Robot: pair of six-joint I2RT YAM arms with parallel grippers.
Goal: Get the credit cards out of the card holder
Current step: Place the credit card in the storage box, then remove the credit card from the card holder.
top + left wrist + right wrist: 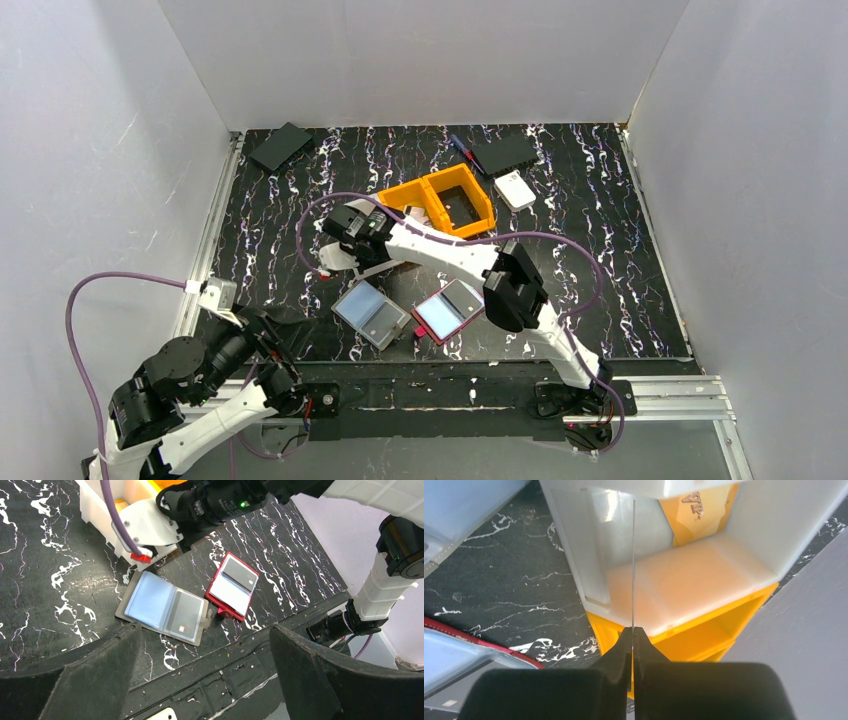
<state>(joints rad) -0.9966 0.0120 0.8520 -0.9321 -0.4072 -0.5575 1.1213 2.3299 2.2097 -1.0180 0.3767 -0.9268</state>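
Right hand (633, 635) is clamped on a thin credit card (633, 565), seen edge-on in front of a white bin (684, 590) that sits beside orange bins (694, 640). Left hand (205, 645) hangs with its fingers apart over the near edge of the table (45, 580). On the table the red card holder (232, 586) lies open, with 1 dark card (240, 574) in its far half, just beside an open grey wallet (162, 607).

Plain white walls (420, 50) enclose a black tabletop (620, 200) veined white, evenly lit, metal rail (670, 397) along its near edge
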